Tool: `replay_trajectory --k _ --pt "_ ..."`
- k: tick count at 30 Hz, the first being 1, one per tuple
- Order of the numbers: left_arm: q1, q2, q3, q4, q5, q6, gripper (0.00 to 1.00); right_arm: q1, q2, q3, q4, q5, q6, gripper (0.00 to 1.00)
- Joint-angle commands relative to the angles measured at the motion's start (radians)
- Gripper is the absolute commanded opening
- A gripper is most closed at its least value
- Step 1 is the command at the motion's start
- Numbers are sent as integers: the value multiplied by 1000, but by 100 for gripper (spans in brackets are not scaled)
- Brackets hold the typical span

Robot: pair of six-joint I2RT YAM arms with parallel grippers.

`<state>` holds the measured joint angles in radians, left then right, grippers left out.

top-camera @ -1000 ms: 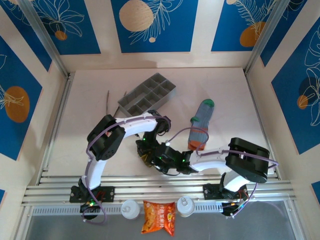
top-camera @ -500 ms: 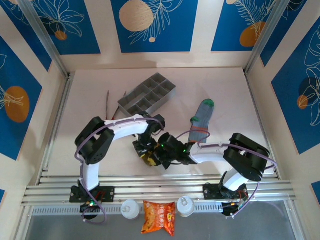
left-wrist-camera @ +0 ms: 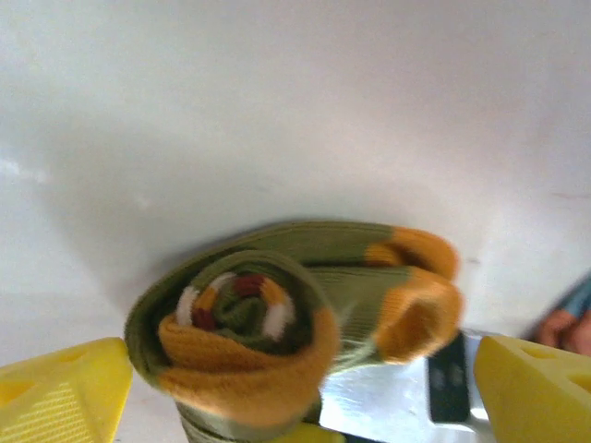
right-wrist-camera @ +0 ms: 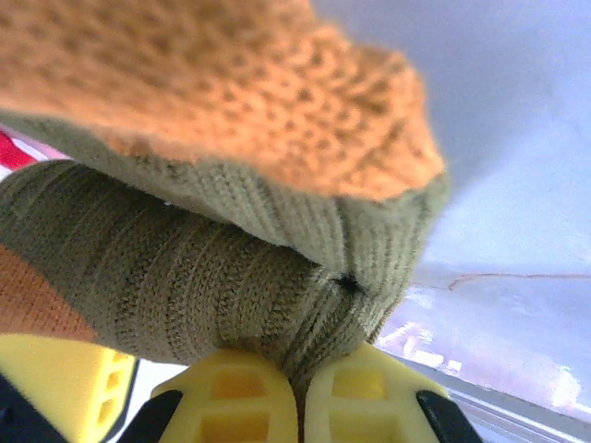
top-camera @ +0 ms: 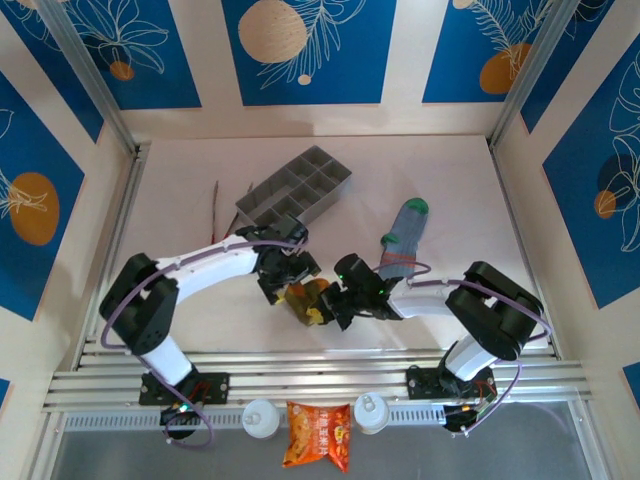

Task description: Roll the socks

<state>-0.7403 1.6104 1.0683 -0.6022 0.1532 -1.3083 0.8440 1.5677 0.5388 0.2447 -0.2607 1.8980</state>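
Left gripper (left-wrist-camera: 300, 406) just released: its jaws now stand wide on either side of the rolled olive sock (left-wrist-camera: 277, 323). Right gripper (right-wrist-camera: 295, 392) has clamped shut on the roll's outer fold, so the handover is done. The roll sits near-centre between the arms. The grey-blue sock (top-camera: 402, 240) lies flat, far right, not yet rolled.

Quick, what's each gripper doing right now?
Left gripper: open, fingers on either side of the rolled olive sock, not gripping it.
Right gripper: shut, pinching the olive sock's fabric.
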Motion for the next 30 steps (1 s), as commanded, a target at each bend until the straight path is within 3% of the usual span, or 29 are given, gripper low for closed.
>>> replay_trajectory --k 1,6,11,13,22,27,30 --pt "14 -63 -50 74 -24 72 94 -42 83 -115 -254 37 11 0" --pt "6 -167 -167 104 2 88 83 -77 83 -113 -225 4 7 0" --pt "-25 -275 -301 180 -9 34 66 -98 91 -84 -244 -12 5 0" --pt "-35 -282 -336 218 -9 2 64 -105 99 -83 -245 -21 1 0" --pt "-93 -169 -337 384 -17 -64 68 -114 150 -92 -205 -55 -3 0" --pt "-114 -87 -347 437 -24 -85 62 -114 152 -98 -197 -55 -5 0" --pt "-120 -24 -338 449 -29 -84 53 -115 161 -102 -193 -57 -11 0"
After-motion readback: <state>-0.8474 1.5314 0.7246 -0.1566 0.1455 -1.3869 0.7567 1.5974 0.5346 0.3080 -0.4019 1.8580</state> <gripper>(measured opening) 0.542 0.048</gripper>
